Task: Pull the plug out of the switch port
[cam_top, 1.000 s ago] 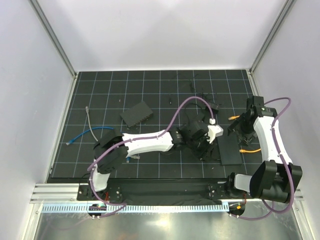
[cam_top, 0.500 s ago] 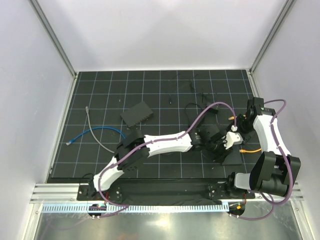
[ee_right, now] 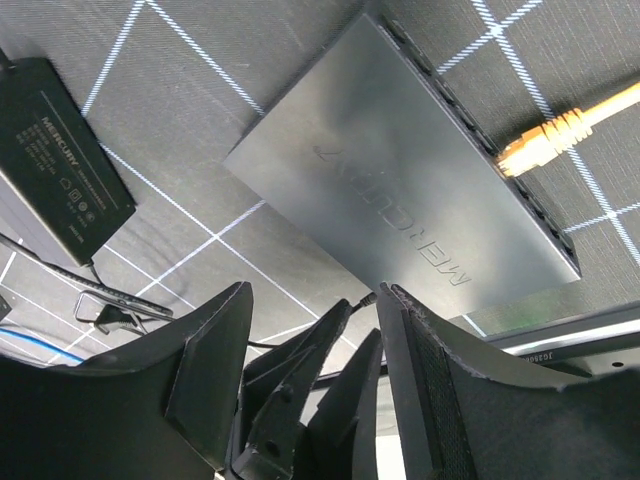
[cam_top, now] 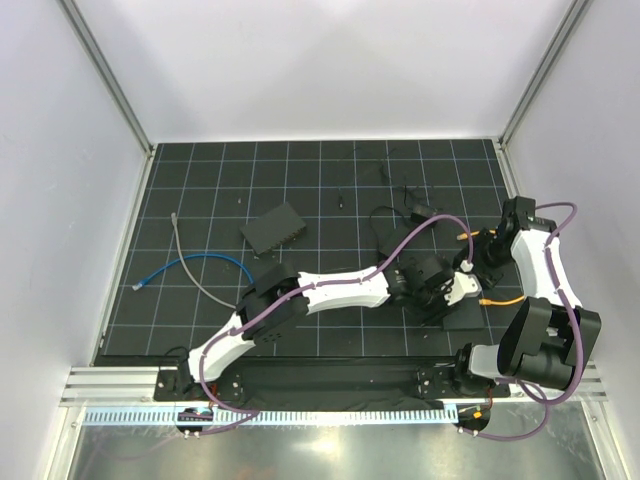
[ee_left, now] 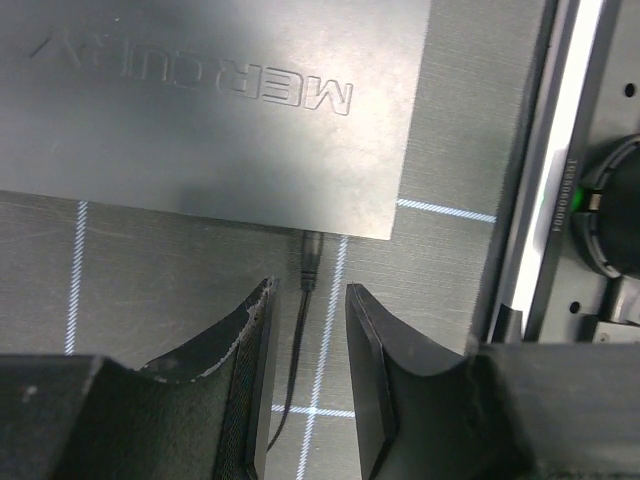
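Left wrist view: the switch (ee_left: 200,110) is a flat dark-grey box with MERCURY embossed on top. A small black plug (ee_left: 311,258) is seated in one edge, and its thin cable (ee_left: 293,385) trails away. The left gripper (ee_left: 308,300) is spread, with a jaw on either side of that cable. Its tips are level with the plug's tail and do not touch it. In the top view, the switch (cam_top: 470,312) lies by the bench's near edge, toward the right corner. The right gripper (ee_right: 315,310) is also spread, above the switch. An orange plug (ee_right: 540,138) sits in the opposite edge.

site: likely robot lab | cues: white enclosure walls (cam_top: 320,70), gridded black mat (cam_top: 200,200), aluminium rail (cam_top: 110,383)
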Motion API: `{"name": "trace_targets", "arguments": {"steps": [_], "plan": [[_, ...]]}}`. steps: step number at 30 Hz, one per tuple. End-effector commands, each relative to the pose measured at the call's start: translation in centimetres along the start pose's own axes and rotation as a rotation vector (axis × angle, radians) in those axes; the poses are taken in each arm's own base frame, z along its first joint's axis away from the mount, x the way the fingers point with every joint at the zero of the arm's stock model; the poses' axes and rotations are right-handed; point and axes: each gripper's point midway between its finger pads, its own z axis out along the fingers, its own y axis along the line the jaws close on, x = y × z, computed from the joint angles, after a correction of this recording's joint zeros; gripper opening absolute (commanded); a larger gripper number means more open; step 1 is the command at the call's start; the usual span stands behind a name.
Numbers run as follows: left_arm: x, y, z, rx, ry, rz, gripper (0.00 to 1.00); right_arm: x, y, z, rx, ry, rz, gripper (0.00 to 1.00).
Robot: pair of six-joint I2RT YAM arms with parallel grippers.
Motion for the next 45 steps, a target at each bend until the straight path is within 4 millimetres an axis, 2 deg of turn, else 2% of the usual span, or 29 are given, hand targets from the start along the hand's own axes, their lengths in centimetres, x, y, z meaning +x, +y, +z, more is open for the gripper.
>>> {"name": "trace_targets", "arguments": {"steps": [1,13,20,28,31,32,40,45], "plan": [[-0.6,0.2,0.2,-0.033,-0.023,0.051,0.36,-0.2,0.3,-0.3,-0.028,-0.011,-0.011,0.61],[0.7,0.1,1.1,-0.03,-0.02,0.063,0.35,-0.2,1.5,-0.1,-0.105,-0.015,-0.016,0.57],[1.3,0.2,1.7,-0.032,-0.025,0.053,0.29,0.2,2.0,0.3,-0.141,0.013,-0.031,0.52],[1.3,0.0,1.7,-0.033,-0.04,0.048,0.15,0.9,2.3,0.8,-0.175,0.049,-0.03,0.5],[1.4,0.3,1.5,-0.049,-0.054,0.05,0.03,1.2,2.2,0.9,-0.173,0.056,-0.031,0.49],[1.4,0.4,1.4,-0.055,-0.06,0.051,0.0,1.4,2.1,1.0,-0.173,0.063,-0.032,0.47],[2.5,1.1,1.2,-0.092,-0.094,0.055,0.0,2.5,1.1,2.1,-0.151,0.099,-0.037,0.3],[2.5,1.4,0.9,-0.092,-0.113,0.053,0.0,3.3,0.7,2.6,-0.13,0.107,-0.038,0.21]]}}
